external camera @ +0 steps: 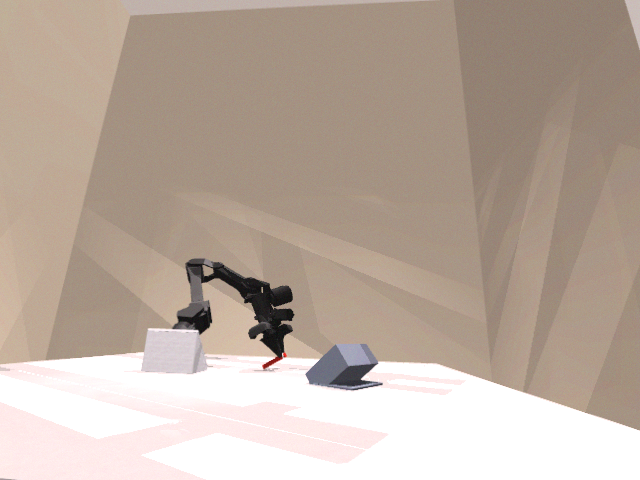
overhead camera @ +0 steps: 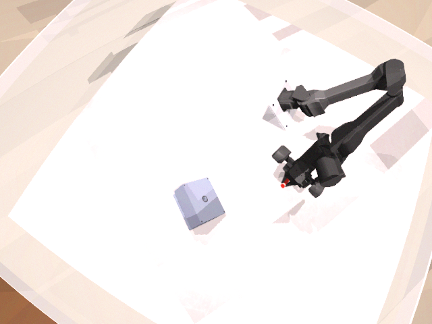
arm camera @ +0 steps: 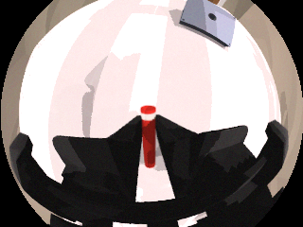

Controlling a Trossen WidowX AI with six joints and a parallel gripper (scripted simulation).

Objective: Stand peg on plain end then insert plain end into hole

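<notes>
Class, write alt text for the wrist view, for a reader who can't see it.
A red peg with a white band near its upper end is pinched between the two black fingers of the robot's hand. Beyond, at the top right, a blue-grey sloped panel shows one dark round hole.

Our arm bends at a high elbow, its upper link rising from the base and its forearm sloping down toward the table. Our wrist tips our gripper (overhead camera: 285, 183) (external camera: 282, 356) (arm camera: 148, 119) downward at a slant, fingertips low over the table. Its two dark fingers stand close together, a narrow gap between them, clamped on what they hold.
</notes>
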